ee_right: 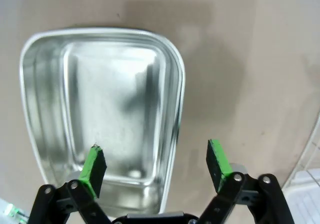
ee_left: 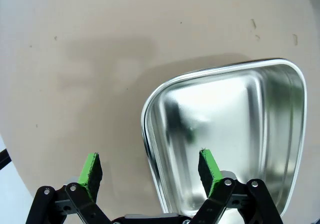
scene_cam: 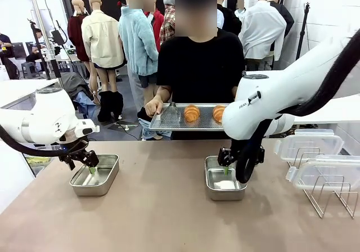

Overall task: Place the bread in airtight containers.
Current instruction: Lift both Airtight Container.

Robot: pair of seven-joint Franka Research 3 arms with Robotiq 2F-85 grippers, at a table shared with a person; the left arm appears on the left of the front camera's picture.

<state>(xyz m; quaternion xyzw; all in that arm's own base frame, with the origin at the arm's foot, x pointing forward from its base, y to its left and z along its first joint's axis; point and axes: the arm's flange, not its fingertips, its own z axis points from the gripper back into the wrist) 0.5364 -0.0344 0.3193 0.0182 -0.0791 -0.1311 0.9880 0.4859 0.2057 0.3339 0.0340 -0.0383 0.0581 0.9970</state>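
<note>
Two croissants (scene_cam: 192, 113) (scene_cam: 219, 113), the bread, lie on a perforated steel tray (scene_cam: 166, 120) that a person holds at the table's far edge. Two empty steel containers stand on the table: one on the left (scene_cam: 104, 180) (ee_left: 240, 119), one right of centre (scene_cam: 222, 185) (ee_right: 100, 99). My left gripper (scene_cam: 90, 167) (ee_left: 150, 170) hangs open over the left container's rim, one finger inside and one outside. The open right gripper (scene_cam: 226, 167) (ee_right: 156, 164) straddles the other container's side wall the same way. Neither holds anything.
Two clear plastic lids (scene_cam: 309, 144) (scene_cam: 326, 173) rest on a wire rack (scene_cam: 329, 198) at the table's right side. The person's hand (scene_cam: 153, 106) grips the tray's left end. Bare tabletop lies between the containers and toward the near edge.
</note>
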